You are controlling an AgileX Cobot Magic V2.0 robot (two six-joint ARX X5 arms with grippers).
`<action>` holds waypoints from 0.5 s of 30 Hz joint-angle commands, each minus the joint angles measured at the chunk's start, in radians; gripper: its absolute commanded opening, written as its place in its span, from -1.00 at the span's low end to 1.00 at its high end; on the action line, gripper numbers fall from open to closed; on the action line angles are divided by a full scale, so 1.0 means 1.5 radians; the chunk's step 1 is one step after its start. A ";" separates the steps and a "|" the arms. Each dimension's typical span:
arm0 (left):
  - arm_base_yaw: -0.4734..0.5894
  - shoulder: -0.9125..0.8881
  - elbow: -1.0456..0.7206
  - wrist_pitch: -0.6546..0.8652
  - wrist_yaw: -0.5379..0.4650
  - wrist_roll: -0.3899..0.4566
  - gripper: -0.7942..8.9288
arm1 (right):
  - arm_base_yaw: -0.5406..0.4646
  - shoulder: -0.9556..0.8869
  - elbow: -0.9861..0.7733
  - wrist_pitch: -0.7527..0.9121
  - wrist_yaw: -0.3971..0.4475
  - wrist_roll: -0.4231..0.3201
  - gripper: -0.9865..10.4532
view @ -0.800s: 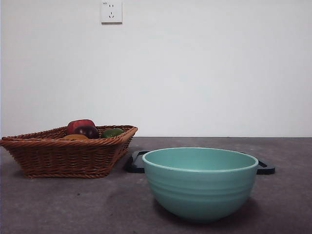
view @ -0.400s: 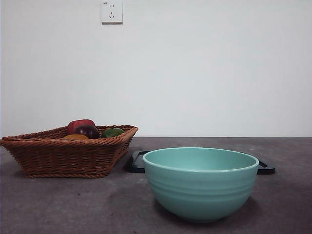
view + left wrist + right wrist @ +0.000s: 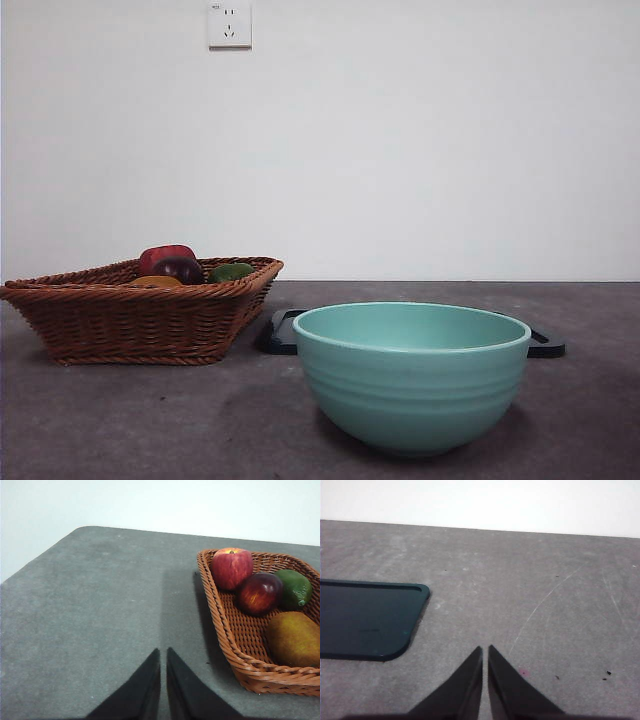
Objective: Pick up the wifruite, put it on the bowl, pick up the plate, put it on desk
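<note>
The brown-orange wifruite (image 3: 294,639) lies in a wicker basket (image 3: 235,645), only its top showing in the front view (image 3: 153,282). The mint-green bowl (image 3: 411,375) stands on the dark grey desk (image 3: 150,420), near and right of the basket (image 3: 130,320). A dark flat plate (image 3: 365,620) lies on the desk behind the bowl (image 3: 545,345). My left gripper (image 3: 163,652) is shut and empty above the bare desk beside the basket. My right gripper (image 3: 485,650) is shut and empty above the desk, apart from the plate's corner.
The basket also holds a red apple (image 3: 231,568), a dark purple fruit (image 3: 260,593) and a green lime (image 3: 294,588). A white wall with a socket (image 3: 229,23) stands behind the desk. The desk's far left corner (image 3: 85,530) is rounded.
</note>
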 commanded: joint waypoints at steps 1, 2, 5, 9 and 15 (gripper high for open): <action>-0.001 0.000 -0.013 -0.004 0.000 -0.003 -0.80 | 0.000 -0.001 -0.004 -0.006 0.005 0.008 -0.81; -0.001 0.000 -0.013 -0.004 0.000 -0.003 -0.80 | 0.000 -0.001 -0.004 -0.005 0.005 0.008 -0.81; -0.001 0.000 -0.013 -0.004 0.000 -0.003 -0.80 | 0.000 -0.001 -0.004 -0.005 0.005 0.010 -0.81; -0.001 0.000 -0.013 -0.004 0.000 -0.003 -0.80 | 0.000 -0.001 -0.004 -0.003 0.004 0.010 -0.81; -0.001 0.000 -0.013 -0.004 0.000 -0.003 -0.80 | 0.000 -0.001 -0.004 0.014 0.004 0.010 -0.81</action>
